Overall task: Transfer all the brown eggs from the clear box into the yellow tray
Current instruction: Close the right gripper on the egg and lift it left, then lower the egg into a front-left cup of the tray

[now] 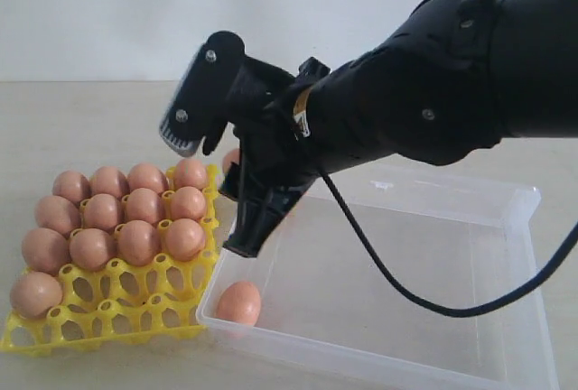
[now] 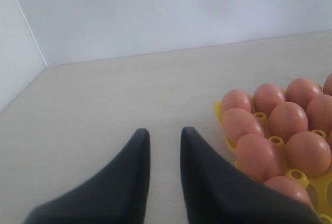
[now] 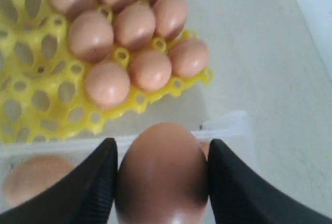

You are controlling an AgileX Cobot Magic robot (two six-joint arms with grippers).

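Right pincer (image 3: 162,149) of mine is clamped on a brown egg (image 3: 162,177), one finger on each side so the squeeze runs across its middle and it cannot roll out. I hold it over the side of the clear box (image 1: 506,200) that lies next to the yellow tray (image 1: 108,327), raised, I judge, to pass over the box wall and the eggs (image 1: 137,241) that fill the tray's far rows. Open cells sit along the near edge, so the drop likely belongs there. One more egg (image 1: 238,302) lies in the box corner. My left pincer (image 2: 165,136) hangs over the bench (image 2: 104,94) beside the tray, tips slightly apart, empty, out of the way.
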